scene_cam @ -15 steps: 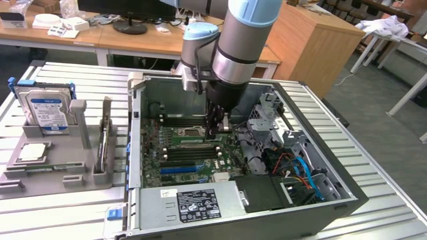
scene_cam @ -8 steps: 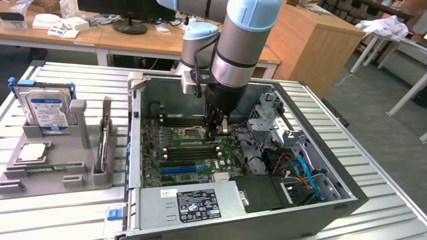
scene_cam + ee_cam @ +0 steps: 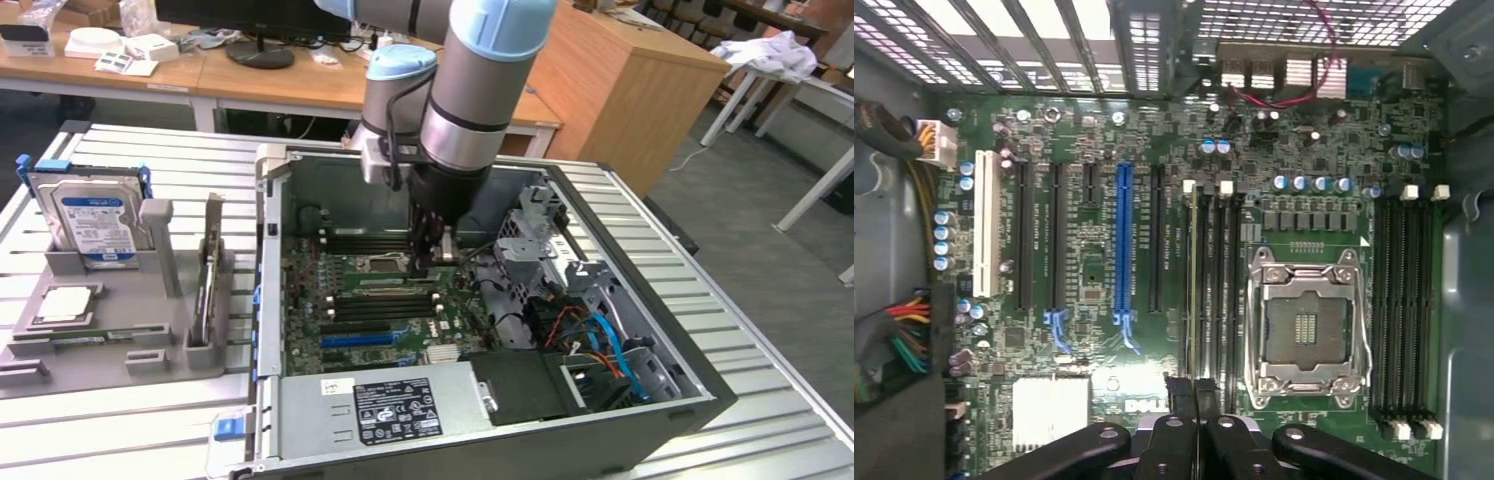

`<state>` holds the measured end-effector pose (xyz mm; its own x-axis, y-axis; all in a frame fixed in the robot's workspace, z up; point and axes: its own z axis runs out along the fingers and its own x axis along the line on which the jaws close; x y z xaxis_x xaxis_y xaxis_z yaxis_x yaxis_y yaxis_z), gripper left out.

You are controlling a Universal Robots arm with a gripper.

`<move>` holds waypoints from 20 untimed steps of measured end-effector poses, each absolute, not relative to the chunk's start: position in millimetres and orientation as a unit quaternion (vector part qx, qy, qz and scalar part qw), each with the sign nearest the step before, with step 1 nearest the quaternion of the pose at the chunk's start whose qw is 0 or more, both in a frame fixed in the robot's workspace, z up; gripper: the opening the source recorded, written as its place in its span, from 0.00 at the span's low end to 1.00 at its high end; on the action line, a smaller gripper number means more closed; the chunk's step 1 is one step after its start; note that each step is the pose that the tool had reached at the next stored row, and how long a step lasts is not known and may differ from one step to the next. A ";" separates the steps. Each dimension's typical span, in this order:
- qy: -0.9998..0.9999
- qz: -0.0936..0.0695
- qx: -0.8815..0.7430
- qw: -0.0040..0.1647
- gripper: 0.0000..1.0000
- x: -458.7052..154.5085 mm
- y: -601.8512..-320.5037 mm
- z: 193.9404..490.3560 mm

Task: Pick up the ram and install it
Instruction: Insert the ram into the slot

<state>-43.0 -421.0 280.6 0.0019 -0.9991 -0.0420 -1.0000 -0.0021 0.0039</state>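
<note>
The arm (image 3: 470,90) stands steep, its last link near vertical. The gripper (image 3: 430,258) points straight down. Its two fingers (image 3: 1180,400) are pressed tight together.

Silver-grey tubular arm (image 3: 470,110), pale blue joint caps (image 3: 400,62), black pincer (image 3: 431,262)

An open computer case (image 3: 654,415) lies on a slatted table (image 3: 134,420) at the centre of the exterior view. Inside it, the motherboard (image 3: 380,300) sits toward the left, a power supply (image 3: 387,405) along the lower edge and cables (image 3: 601,345) at lower right. The gripper (image 3: 430,265) hangs over the motherboard, just beside the processor socket (image 3: 378,266). Left of the case, a tray (image 3: 120,335) holds a hard drive (image 3: 96,225) upright, with a chip (image 3: 64,305) lying flat below it.
</note>
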 end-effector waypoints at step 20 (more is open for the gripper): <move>0.707 0.016 -0.707 0.014 0.11 -43.0 -421.0 264.5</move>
